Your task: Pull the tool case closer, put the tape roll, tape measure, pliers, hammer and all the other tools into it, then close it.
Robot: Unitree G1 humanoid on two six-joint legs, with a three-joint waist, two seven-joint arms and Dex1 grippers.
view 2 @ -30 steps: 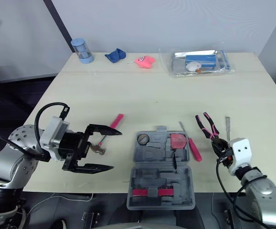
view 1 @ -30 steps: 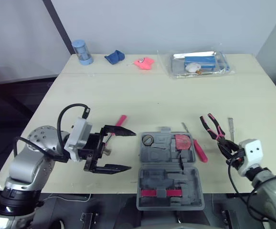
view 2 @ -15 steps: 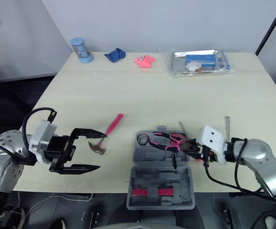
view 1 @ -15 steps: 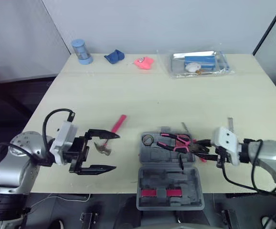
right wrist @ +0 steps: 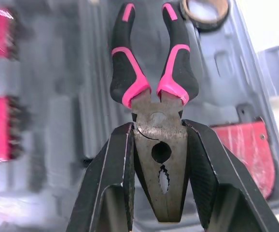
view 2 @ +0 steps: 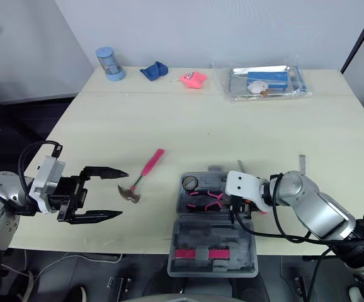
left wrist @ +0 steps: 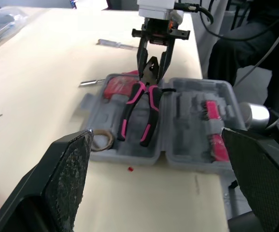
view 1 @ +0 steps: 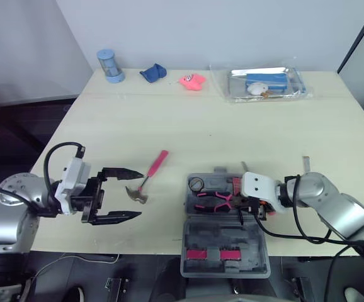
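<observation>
Pliers [right wrist: 154, 92] are pinched by the head in the right gripper [right wrist: 157, 126] over the open tool case [view 1: 198, 234]; they are best seated flat in a recess before release. The left gripper [view 1: 133, 194] is spread wide beside the hammer [view 1: 145, 182].

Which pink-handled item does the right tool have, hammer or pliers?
The pliers: the right tool clamps their steel head, handles lying in the open case. The hammer lies loose outside the case, nothing gripping it.
</observation>
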